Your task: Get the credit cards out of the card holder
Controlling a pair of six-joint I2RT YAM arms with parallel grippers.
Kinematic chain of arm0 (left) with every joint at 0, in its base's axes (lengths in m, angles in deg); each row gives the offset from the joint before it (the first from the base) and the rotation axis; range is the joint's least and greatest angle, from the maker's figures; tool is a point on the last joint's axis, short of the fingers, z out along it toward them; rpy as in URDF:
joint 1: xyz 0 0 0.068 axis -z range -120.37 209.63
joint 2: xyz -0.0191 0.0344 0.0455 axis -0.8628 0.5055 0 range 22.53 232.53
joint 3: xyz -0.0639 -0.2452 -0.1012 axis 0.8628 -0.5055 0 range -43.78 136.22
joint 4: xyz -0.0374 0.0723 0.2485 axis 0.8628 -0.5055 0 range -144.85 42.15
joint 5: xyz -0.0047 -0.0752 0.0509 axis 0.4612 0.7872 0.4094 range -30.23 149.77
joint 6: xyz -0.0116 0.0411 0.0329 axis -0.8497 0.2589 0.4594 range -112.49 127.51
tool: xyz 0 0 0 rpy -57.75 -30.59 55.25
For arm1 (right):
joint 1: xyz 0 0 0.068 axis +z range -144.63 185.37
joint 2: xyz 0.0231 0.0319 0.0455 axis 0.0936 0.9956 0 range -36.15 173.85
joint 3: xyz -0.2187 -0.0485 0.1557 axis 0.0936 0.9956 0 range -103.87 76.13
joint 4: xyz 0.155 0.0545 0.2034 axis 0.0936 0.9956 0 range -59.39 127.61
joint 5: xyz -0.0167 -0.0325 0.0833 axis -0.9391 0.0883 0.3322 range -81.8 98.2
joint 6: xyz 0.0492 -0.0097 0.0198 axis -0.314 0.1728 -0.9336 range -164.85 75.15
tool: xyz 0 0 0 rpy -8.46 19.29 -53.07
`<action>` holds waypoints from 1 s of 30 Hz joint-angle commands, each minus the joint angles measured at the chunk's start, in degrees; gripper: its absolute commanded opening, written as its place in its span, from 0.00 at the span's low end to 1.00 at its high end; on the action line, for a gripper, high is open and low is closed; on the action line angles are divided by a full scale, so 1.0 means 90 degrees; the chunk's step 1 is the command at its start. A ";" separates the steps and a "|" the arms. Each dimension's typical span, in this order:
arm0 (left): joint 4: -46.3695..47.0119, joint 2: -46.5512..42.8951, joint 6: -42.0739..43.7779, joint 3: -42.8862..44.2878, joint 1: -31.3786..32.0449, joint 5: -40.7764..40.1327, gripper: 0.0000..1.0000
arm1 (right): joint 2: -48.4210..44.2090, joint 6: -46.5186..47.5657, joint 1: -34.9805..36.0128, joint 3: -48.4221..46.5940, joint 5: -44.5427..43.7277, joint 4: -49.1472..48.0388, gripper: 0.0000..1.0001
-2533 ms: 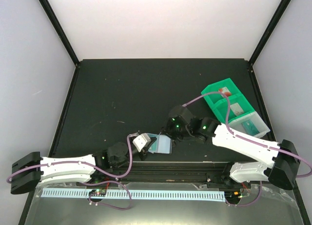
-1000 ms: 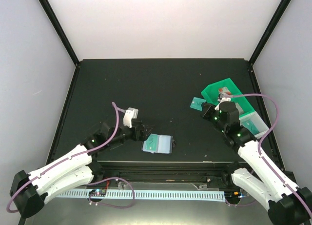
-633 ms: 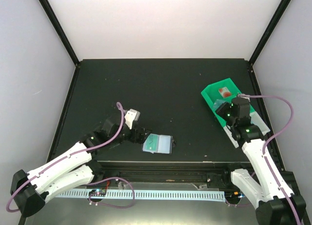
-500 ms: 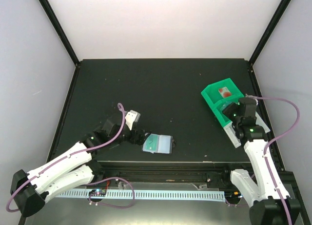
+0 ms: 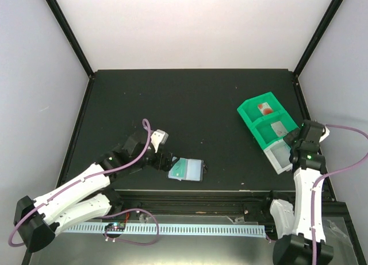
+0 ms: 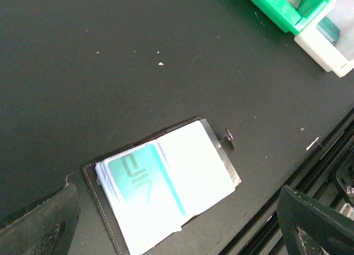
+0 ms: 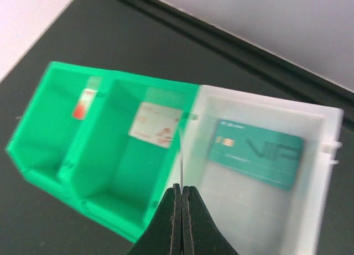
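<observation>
Teal "VIP" card (image 7: 255,152) in bin (image 7: 310,211), right gripper (image 7: 181,187) pinching thin card (image 7: 180,155), left gripper (image 5: 165,160) wide

The card holder (image 5: 187,169) can be reached from above and across the bare table (image 5: 190,104) on its far and right sides. Its left side is crowded by the left gripper (image 5: 167,160), and the front rail (image 5: 195,194) is found close by its near edge. The walled tray (image 5: 245,111) is overhung by the right gripper (image 7: 178,191), a credit card (image 7: 180,150) pinched edge-on.
</observation>
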 commanded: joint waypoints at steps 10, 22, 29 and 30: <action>0.0113 0.0191 0.0213 0.0196 -0.0249 0.0619 0.99 | 0.0336 0.0007 -0.1584 0.0885 0.1042 -0.0665 0.01; 0.0351 0.0269 0.0261 0.0124 -0.0640 0.1174 0.99 | 0.1018 0.0410 -0.2370 0.1468 0.2718 -0.2038 0.01; 0.0311 0.0260 0.0265 0.0090 -0.0634 0.1162 0.99 | 0.1029 0.0454 -0.2390 0.1488 0.2712 -0.2321 0.01; 0.0313 0.0260 0.0265 0.0099 -0.0637 0.1154 0.99 | 0.1042 0.0417 -0.2412 0.1549 0.2705 -0.2466 0.01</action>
